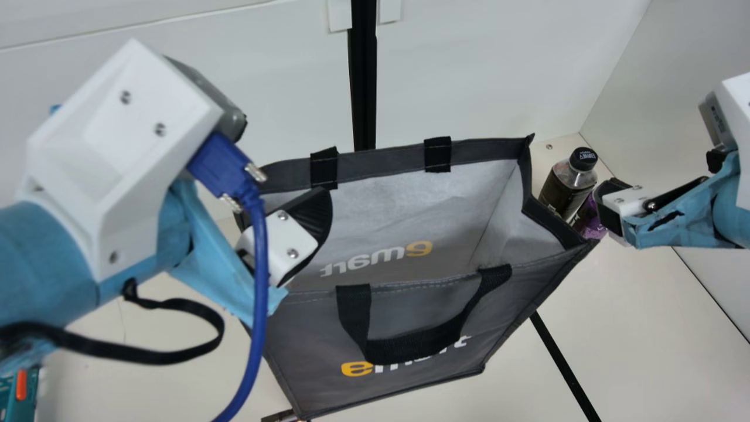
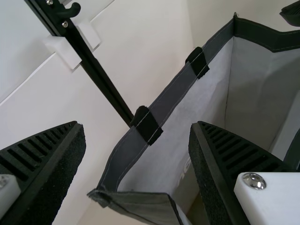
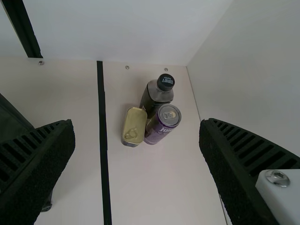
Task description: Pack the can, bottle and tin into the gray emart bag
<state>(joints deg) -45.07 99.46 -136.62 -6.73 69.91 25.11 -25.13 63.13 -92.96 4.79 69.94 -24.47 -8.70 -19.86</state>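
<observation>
The gray emart bag point(image 1: 410, 334) stands open in the main view, its mouth facing up. My left gripper point(image 1: 304, 223) is over the bag's left side; in the left wrist view the spread fingers of the left gripper point(image 2: 137, 124) have the bag's rim point(image 2: 171, 101) beyond and between them. Right of the bag, my right gripper point(image 1: 610, 205) is beside the bottle point(image 1: 567, 184) and purple can point(image 1: 589, 220). From the right wrist view, the right gripper point(image 3: 137, 123) is open above the bottle point(image 3: 154, 96), can point(image 3: 162, 124) and gold tin point(image 3: 134, 125), which stand close together.
White walls point(image 1: 498, 70) rise behind and at the right, with a black upright bar point(image 1: 363, 88) behind the bag. A teal object point(image 1: 23, 392) lies at the lower left. A blue cable point(image 1: 258, 305) hangs from my left arm.
</observation>
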